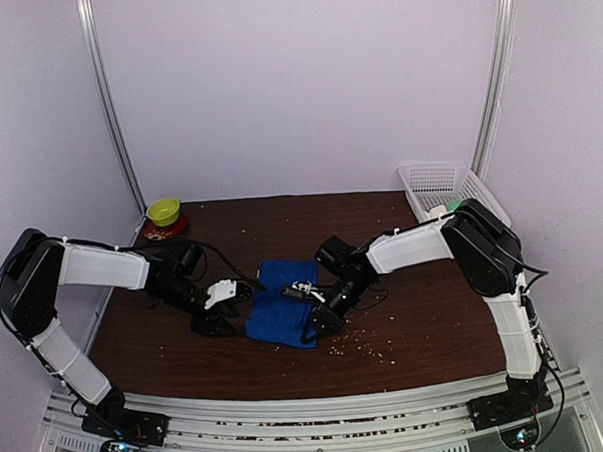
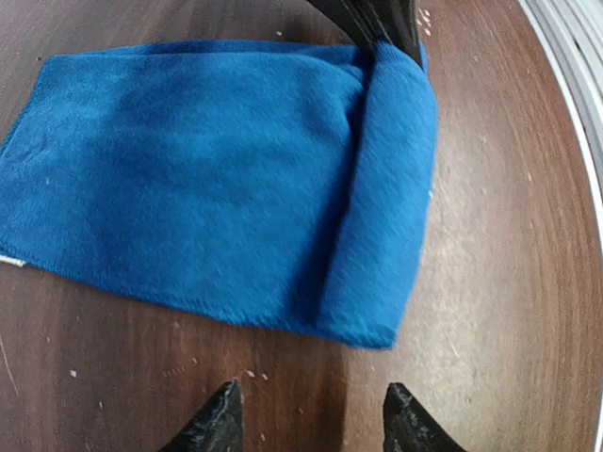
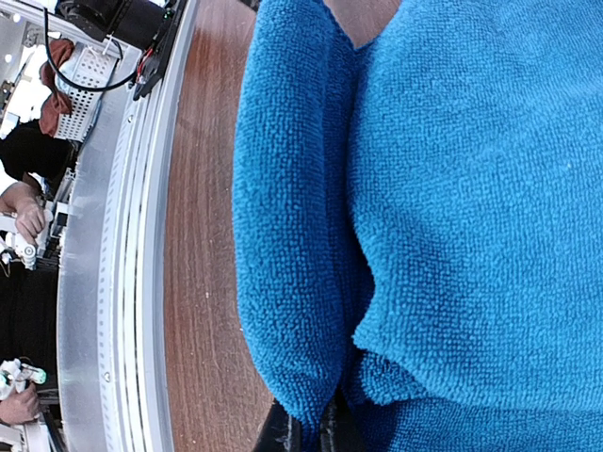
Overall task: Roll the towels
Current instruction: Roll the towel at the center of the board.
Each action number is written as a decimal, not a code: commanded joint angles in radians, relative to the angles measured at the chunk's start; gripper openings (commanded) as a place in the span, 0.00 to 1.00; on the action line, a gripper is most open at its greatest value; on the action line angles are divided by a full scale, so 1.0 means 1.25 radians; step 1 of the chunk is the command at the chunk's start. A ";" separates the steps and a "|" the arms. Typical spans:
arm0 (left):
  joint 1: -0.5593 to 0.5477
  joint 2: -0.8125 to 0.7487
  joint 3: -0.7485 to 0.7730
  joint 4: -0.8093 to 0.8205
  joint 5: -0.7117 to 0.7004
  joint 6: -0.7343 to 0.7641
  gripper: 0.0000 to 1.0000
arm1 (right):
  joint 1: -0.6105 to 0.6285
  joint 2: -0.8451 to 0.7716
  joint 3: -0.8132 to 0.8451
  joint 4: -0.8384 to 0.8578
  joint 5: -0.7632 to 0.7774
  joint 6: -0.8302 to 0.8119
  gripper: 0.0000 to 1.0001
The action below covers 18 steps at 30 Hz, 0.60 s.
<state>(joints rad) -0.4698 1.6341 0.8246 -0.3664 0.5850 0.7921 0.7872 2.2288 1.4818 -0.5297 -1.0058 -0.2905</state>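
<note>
Near edge: dark brown wood table [image 1: 426,321], pale crumbs [image 1: 367,348] scattered on it. Mid-table you've got the royal-blue cloth towel [image 1: 280,312] lying flat, w/ its near end curled into a short roll. Your right gripper [image 3: 303,431] is clamped on the roll's right end, pinching the fold. Your left gripper [image 2: 316,419] sits just beside the towel's left edge, jaws apart, nothing btwn them, clear of the cloth. Far L corner: yellow-green bowl [image 1: 164,209] on a red dish [image 1: 169,231]. Far R corner: white plastic mesh basket [image 1: 442,183].
</note>
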 commanded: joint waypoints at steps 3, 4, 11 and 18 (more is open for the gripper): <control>-0.021 -0.144 -0.130 0.188 -0.094 0.063 0.51 | -0.007 0.057 -0.014 -0.086 0.075 0.027 0.01; -0.038 -0.172 -0.153 0.221 -0.125 0.071 0.51 | -0.008 0.058 -0.013 -0.085 0.076 0.032 0.02; -0.179 -0.304 -0.251 0.358 -0.266 0.132 0.51 | -0.009 0.066 -0.005 -0.074 0.070 0.061 0.00; -0.275 -0.244 -0.224 0.365 -0.336 0.165 0.38 | -0.008 0.072 0.001 -0.069 0.067 0.073 0.00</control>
<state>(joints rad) -0.7929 1.2766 0.5144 0.0387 0.2375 0.9607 0.7795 2.2520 1.5047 -0.5407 -1.0424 -0.2237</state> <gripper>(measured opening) 0.439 0.050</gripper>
